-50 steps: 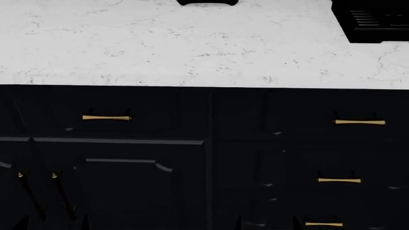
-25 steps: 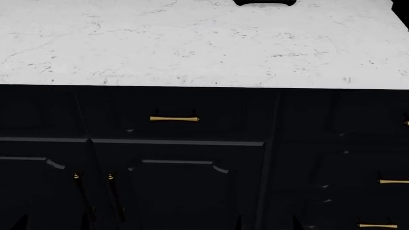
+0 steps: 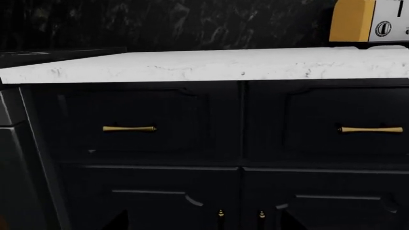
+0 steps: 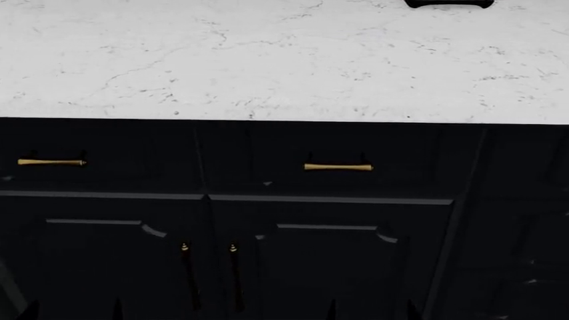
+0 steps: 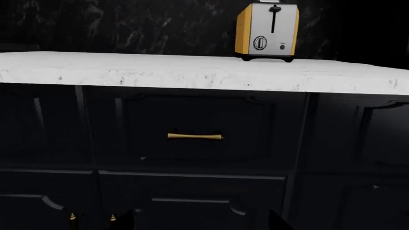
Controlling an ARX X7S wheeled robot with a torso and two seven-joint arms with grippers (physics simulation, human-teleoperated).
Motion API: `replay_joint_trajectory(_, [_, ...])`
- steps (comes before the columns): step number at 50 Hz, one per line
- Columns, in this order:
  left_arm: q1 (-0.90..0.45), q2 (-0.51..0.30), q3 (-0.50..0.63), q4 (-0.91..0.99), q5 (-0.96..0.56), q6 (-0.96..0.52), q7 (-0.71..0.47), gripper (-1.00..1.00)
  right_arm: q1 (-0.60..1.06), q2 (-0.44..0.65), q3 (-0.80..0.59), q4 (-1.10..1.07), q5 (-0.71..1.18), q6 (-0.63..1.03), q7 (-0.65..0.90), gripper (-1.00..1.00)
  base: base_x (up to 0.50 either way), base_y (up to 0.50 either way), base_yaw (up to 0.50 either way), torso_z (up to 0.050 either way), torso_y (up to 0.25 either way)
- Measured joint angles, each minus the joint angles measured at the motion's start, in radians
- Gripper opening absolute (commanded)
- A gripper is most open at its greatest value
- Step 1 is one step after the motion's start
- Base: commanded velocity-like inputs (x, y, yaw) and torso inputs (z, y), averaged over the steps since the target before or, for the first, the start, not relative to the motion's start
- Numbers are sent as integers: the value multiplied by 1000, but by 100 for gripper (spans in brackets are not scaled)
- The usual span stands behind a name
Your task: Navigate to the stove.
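Stove (image 3: 13,124): only a dark sliver shows at the left wrist view's edge, abutting the end of the white table (image 3: 211,66); absent from head view. Robot faces the dark cabinets (image 4: 294,220) squarely, so the target lies off to one side. Toaster (image 5: 267,31) stands on the table. Jaws' opening: cannot tell.

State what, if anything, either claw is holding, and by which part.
Nothing, it seems: only the claws' fingertips show, and they look empty. The countertop, dark cabinets, a toaster and part of the stove are visible.

Likely the stove (image 3: 16,143), dark slab edge just beside the counter end, mostly out of frame
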Motion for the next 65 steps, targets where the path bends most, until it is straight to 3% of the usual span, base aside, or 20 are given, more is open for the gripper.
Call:
replay_joint_trajectory(9, [-3,3,10,-62,5,58,-1,100,-1,6,-6,-1,4,-2,5,100,4,500,0,0,0])
replay_joint_trajectory(28, [-2,-18,24,41,-8,-36,-21,100,1,16,-16,2,14,-6,13,100,6,500,0,0,0])
replay_joint_trajectory(65, [-10,-37,37,47,-26,-49,-41,100,13,29,-41,13,21,-3,34,100,4,500,0,0,0])
